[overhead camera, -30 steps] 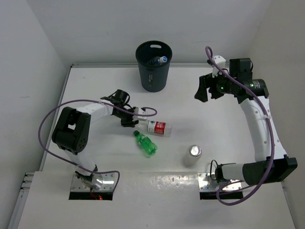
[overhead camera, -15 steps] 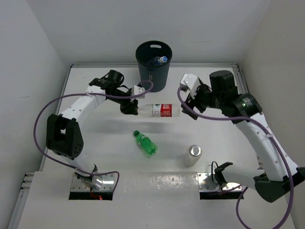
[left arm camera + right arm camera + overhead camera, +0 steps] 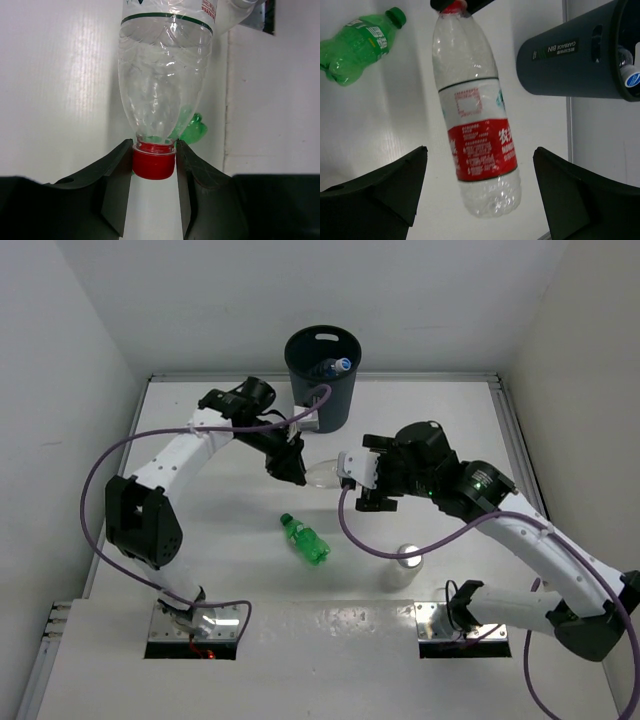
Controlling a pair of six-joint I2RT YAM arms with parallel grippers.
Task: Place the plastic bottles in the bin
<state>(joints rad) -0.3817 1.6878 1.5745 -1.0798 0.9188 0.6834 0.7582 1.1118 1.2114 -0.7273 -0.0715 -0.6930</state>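
Top external view: the bin [image 3: 322, 380] stands at the far edge. The right gripper [image 3: 479, 152] has swung in from the far right, jaws spread either side of the red-capped bottle [image 3: 477, 135], apparently not touching. The left gripper [image 3: 154, 150] pinches its cap and has lifted it off the table [image 3: 200, 560], nearer the bin. The green bottle [image 3: 305, 539] waits.

From my right wrist camera I read "GARBAGE BIN" in white lettering on the bin [image 3: 560, 67]. The red-capped bottle [image 3: 475, 125] has white Chinese characters on its red label, and the green bottle [image 3: 355, 47] has print too small to read.
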